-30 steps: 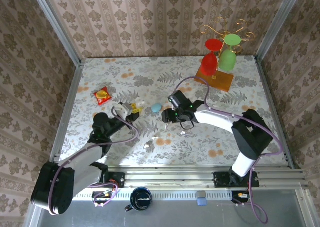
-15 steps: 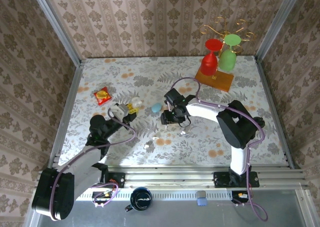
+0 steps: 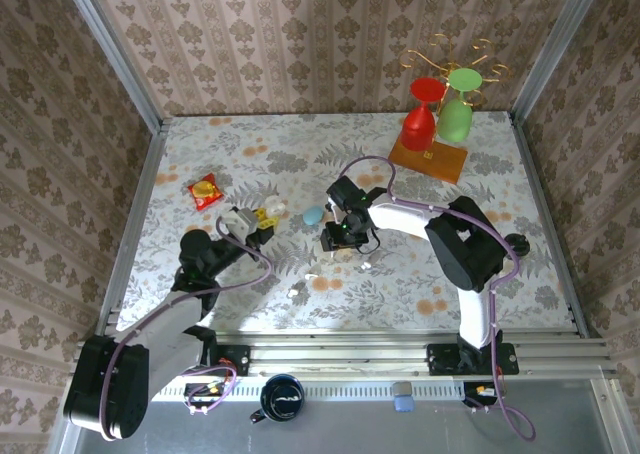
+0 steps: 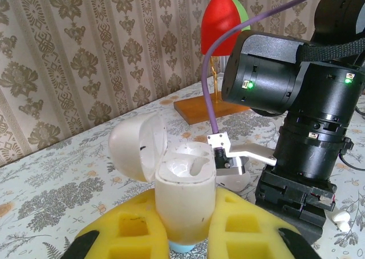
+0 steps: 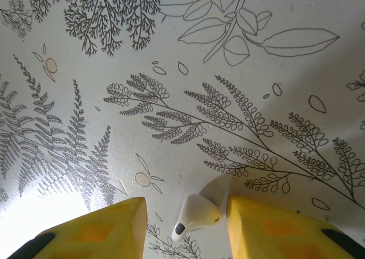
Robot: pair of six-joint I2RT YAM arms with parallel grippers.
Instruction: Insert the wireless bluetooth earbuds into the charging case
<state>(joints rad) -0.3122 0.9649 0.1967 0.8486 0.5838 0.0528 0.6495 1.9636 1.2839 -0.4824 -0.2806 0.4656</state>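
Observation:
My left gripper (image 4: 183, 216) is shut on the charging case (image 4: 183, 193), a white pebble held upright between the yellow pads, its lid (image 4: 136, 146) flipped open to the left and both wells bare. In the top view that gripper (image 3: 260, 221) sits left of centre. My right gripper (image 5: 185, 209) points down at the table, open, with a white earbud (image 5: 197, 213) lying between its yellow fingers (image 5: 102, 227); the right pad is close against the earbud and a gap stays on the left. From above, the right gripper (image 3: 340, 244) is at mid-table. Another earbud (image 4: 344, 218) lies beside the right arm.
A light-blue case (image 3: 313, 215) lies between the two grippers. Small white specks (image 3: 297, 291) lie nearer the front edge. A red and yellow packet (image 3: 206, 191) is at the left. A rack with red and green glasses (image 3: 437, 124) stands at the back right.
The right gripper has come down over the earbud, and its fingers have narrowed around it. The left gripper has nudged the case slightly and still holds it.

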